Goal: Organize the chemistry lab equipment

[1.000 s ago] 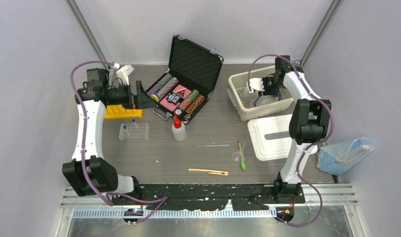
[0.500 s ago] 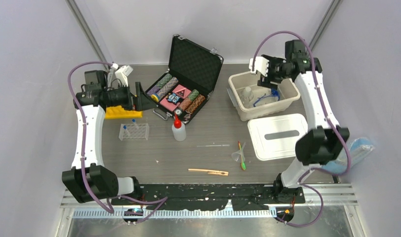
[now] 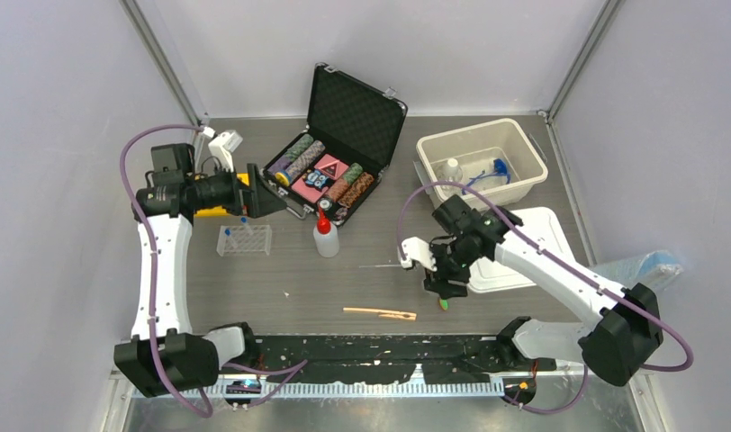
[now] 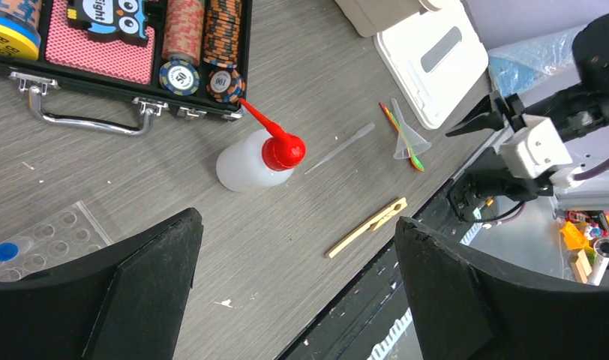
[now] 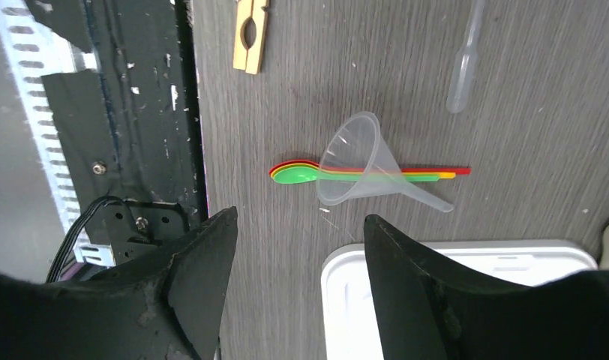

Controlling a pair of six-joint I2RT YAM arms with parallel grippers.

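Right wrist, clear funnel point(image 5: 359, 161), lying sideways

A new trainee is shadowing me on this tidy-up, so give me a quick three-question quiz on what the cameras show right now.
1. True or false: the funnel stands upright on its wide mouth.
2. The right gripper is poised over: A) the squeeze bottle, B) the funnel and coloured spatulas, C) the poker chip case.
3. Short answer: is either gripper holding anything?
Key: 1. False; it lies on its side across the spatulas. 2. B. 3. No; the left gripper and the right gripper both stand open and empty.
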